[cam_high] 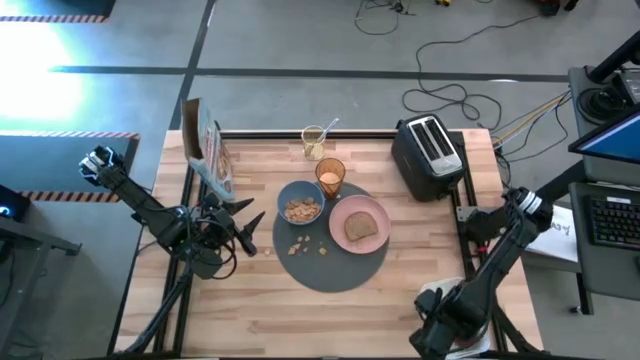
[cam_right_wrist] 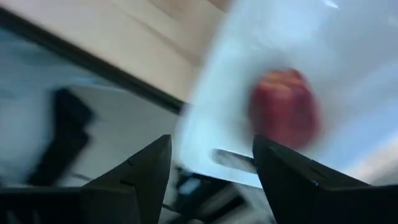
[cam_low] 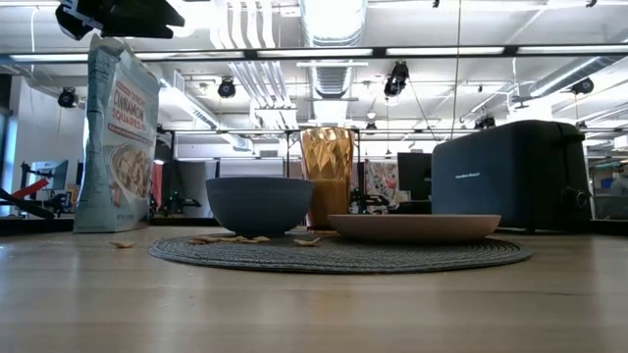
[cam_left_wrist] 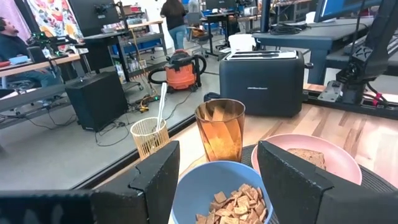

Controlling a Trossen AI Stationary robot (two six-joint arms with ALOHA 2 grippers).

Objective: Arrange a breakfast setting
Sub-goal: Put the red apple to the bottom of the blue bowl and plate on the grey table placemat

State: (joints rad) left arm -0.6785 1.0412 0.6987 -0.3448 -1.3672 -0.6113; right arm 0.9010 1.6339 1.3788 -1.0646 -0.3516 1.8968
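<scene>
Worktop (cam_high: 420, 290): pale wood; it carries everything below.
Mat (cam_high: 335, 272): large, round, dark grey, near the worktop's middle; the landmark for the rest.
Toaster (cam_high: 428, 155): black, off the mat beside its far right edge.
Cereal bag (cam_high: 210, 150): upright, well off the mat at its far left.
Pink plate (cam_high: 372, 212): on the mat's right part, holding a toast slice (cam_high: 360, 228).
Blue bowl (cam_high: 300, 203): on the mat's far left part, cereal inside; loose pieces lie just in front.
Amber tumbler (cam_high: 330, 176): at the mat's far edge, just behind the bowl.
Left end effector (cam_left_wrist: 217, 180): left of the mat, fingers apart, empty, facing the bowl.
Right end effector (cam_right_wrist: 211, 165): over the worktop's near right part, far from the mat, fingers apart, empty.
Red apple (cam_right_wrist: 285, 109): blurred, on a white surface beyond the right end effector.
</scene>
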